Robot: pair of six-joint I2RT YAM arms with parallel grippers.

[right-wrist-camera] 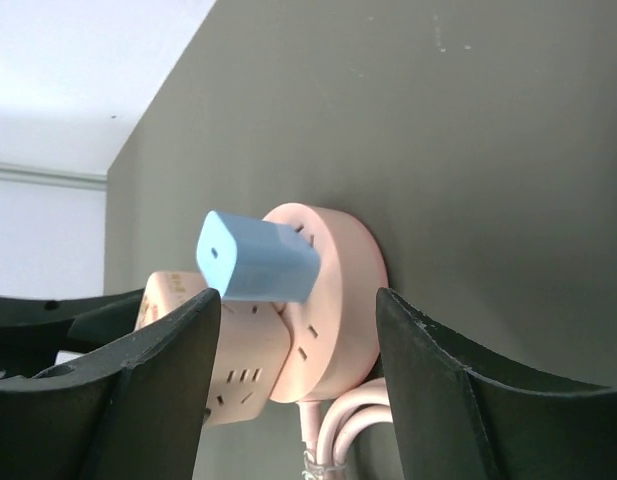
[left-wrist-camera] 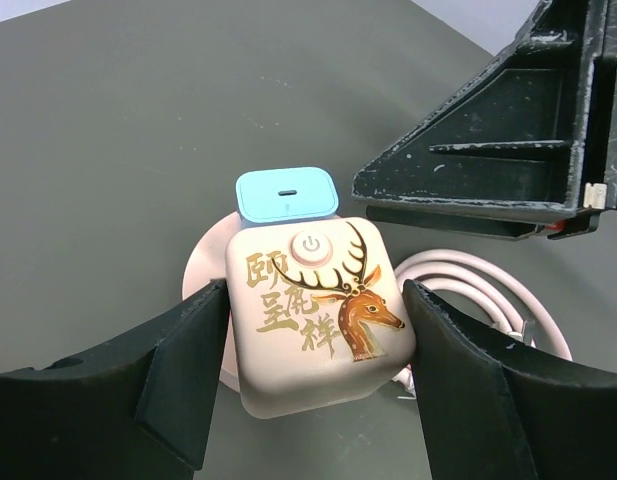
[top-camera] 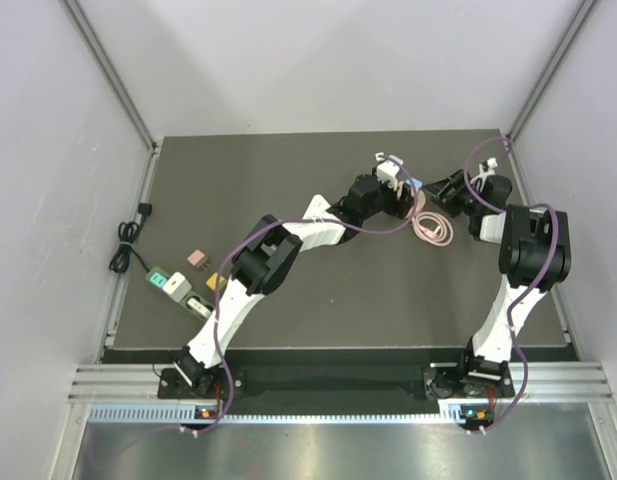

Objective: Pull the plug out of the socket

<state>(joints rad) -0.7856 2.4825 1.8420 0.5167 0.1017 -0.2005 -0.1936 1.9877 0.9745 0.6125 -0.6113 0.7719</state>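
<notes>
So the plug (right-wrist-camera: 256, 260) is the little blue block stuck into the flat face of the round pink socket (right-wrist-camera: 340, 300). It is over the far part of the surface (left-wrist-camera: 108, 130), right of centre, where the two arms meet. The socket is held up on edge, so the plug's long axis stands off that face, roughly level with the surface. Its free end, the one with the small port, points at the left wrist camera. From the right wrist view it looks tipped a bit off square, but that could just be the angle.

Right next to it is a pink cube (left-wrist-camera: 318, 320) with a deer print and a power button. The left gripper (left-wrist-camera: 313, 290) has its jaws snug against both sides of the cube. My guess is it's holding the whole unit up by the cube.

The right gripper (right-wrist-camera: 296, 298) has its jaws spread wide, one each side of the plug and touching nothing yet. It doesn't look lined up for a straight pull along that axis.

The pink cable (left-wrist-camera: 488, 290) coils off beside it.
</notes>
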